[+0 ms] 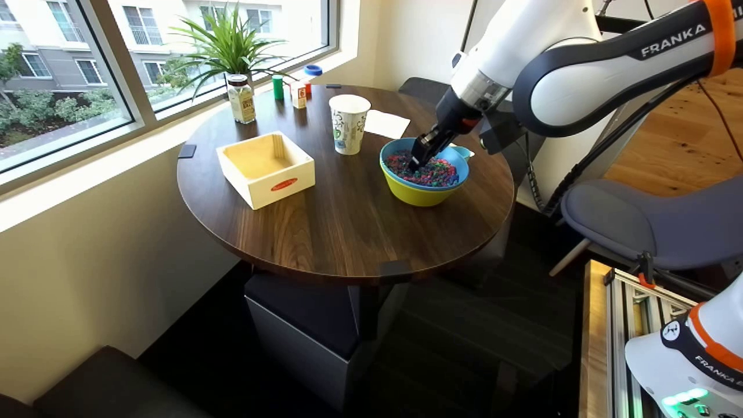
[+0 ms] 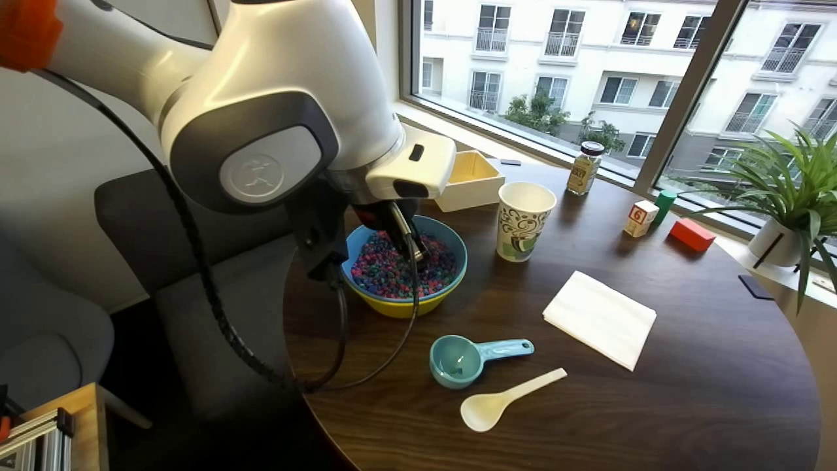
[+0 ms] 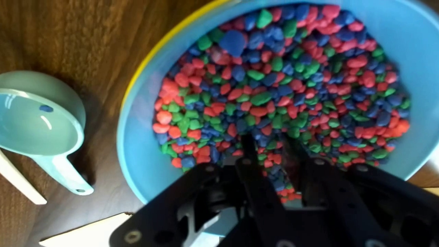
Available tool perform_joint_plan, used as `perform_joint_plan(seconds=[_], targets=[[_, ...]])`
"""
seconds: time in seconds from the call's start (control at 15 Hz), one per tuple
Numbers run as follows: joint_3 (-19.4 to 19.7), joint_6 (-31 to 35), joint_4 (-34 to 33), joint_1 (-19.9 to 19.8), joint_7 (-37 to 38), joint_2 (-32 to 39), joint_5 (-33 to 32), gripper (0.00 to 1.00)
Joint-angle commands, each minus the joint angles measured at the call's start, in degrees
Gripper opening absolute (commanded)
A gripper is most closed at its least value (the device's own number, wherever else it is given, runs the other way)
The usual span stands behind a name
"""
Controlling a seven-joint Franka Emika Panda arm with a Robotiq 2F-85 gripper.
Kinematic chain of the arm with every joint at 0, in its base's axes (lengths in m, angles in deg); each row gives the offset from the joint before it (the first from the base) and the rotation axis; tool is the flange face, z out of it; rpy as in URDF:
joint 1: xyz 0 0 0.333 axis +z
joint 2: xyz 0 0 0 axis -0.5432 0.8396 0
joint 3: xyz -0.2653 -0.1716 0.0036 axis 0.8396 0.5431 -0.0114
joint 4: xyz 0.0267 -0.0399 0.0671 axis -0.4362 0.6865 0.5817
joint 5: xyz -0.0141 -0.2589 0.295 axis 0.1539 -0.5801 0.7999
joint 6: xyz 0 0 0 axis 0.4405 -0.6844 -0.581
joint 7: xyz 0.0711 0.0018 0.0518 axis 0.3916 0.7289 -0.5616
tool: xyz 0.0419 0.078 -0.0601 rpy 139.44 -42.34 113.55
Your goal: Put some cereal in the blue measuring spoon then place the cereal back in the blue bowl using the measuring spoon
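Note:
The blue bowl stands on the round table; the yellow-green bowl it sits in shows in both exterior views (image 1: pixel 419 197) (image 2: pixel 397 307). The cereal, a heap of small red, blue and green pieces, fills its bottom (image 1: pixel 436 174) (image 2: pixel 386 271) (image 3: pixel 267 85). My gripper (image 1: pixel 415 164) (image 2: pixel 420 254) (image 3: pixel 268 137) points down into the bowl, fingertips at the cereal. Its fingers are partly apart, with cereal visible between them. The blue measuring spoon (image 2: pixel 458 366) (image 3: pixel 39 128) lies on the table beside the bowl, holding a small blue piece. In an exterior view it is partly hidden behind the bowl (image 1: pixel 462 152).
A white spoon (image 2: pixel 485 411) lies beside the measuring spoon, and a white napkin (image 2: pixel 600 319) lies near it. A tall paper cup (image 1: pixel 348 128) (image 2: pixel 523 226) stands close to the bowl. A square wooden tray (image 1: pixel 284 184), a jar (image 1: pixel 241 101) and small blocks stand farther off.

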Motion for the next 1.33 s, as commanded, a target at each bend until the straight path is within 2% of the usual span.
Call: perform_joint_plan(seconds=[0.0, 0.13, 0.47, 0.8, 1.27], targets=[[0.42, 0.12, 0.58, 0.56, -1.89, 0.27, 1.7, 0.1], [0.41, 0.17, 0.56, 0.53, -1.91, 0.1, 1.55, 0.0], [0.48, 0.17, 0.5, 0.3, -1.49, -0.43, 0.73, 0.03], [1.26, -0.5, -0.21, -0.33, -1.29, -3.87, 0.81, 0.03], [3.62, -0.94, 1.44, -4.17, 0.68, -8.23, -1.36, 0.03]])
